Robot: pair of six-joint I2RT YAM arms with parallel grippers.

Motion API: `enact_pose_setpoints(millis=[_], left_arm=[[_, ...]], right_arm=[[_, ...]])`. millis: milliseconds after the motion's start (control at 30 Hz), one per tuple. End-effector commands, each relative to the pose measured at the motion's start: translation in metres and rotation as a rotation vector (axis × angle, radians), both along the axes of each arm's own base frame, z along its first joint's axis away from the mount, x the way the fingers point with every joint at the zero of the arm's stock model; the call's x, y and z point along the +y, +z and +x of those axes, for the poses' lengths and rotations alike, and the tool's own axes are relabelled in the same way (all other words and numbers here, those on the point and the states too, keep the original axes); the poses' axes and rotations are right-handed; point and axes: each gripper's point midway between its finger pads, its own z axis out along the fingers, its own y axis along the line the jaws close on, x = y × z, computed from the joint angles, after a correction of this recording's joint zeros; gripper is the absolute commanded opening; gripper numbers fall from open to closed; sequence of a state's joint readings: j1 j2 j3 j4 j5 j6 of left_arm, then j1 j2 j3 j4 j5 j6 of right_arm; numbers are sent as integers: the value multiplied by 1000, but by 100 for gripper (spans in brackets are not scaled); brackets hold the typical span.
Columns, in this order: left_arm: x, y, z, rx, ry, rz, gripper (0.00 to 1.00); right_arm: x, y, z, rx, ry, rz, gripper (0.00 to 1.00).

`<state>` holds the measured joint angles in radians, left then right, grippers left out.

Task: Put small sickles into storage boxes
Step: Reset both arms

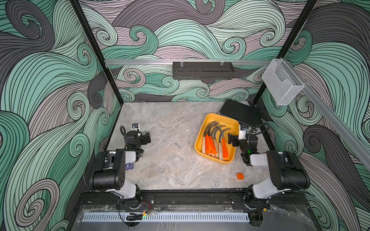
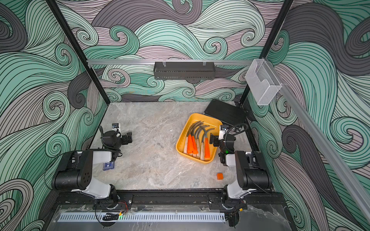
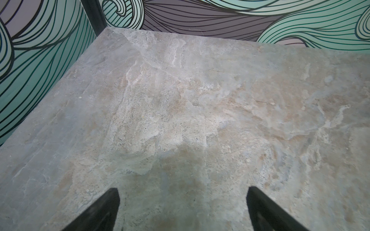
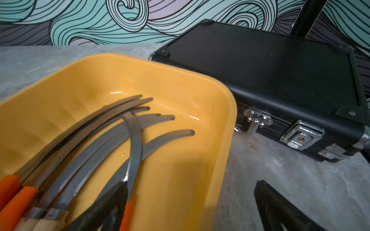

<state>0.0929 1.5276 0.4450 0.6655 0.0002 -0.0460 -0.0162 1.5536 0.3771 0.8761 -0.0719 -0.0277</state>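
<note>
**A:** Top views first. L arm?
**B:** Folded, elbow up. The left gripper [image 1: 147, 138] hangs over bare table [image 1: 170, 156], well apart from the yellow tray [image 1: 217, 115] and aimed toward it. Jaws spread wide, nothing in them.
**A:** R arm?
**B:** Folded the same way. The right gripper [image 1: 230, 138] is at the tray's long side, the one away from the L arm. It's spread wide too, and empty. Both top views agree [image 2: 211, 139].
**A:** Sickles?
**B:** The small sickles [image 1: 214, 140] lie inside the tray, handles at the end nearer the arm bases, blades curving toward the far end. A black case [image 1: 242, 114] sits just beside the tray's far corner. An orange cube [image 1: 240, 176] is on the table, apart from the tray's near end.
**A:** L wrist cam?
**B:** Left gripper [image 3: 183, 190] wide open, only table between the fingers.
**A:** R wrist cam?
**B:** Right gripper [image 4: 190, 185] straddles the tray's wall [image 4: 160, 66]. One finger is over the blades [image 4: 130, 140], the other over the table outside. Touching anything? Can't tell. The case [image 4: 260, 70] is just beside the tray.
</note>
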Motion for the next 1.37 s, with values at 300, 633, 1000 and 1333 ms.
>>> enact_pose_setpoints(millis=[300,633,1000,1333], left_arm=[[-3,11,9,-27,-17,6,99],[-3,11,9,-26,-18,7,98],[-3,11,9,-26,-16,6,99],[-3,11,9,-27,-16,6,99]], right_arm=[[3,12,6,-47,15,12,99],[3,12,7,-46,14,8,99],[3,13,7,-47,13,9,99],[4,12,7,-42,8,-7,99]])
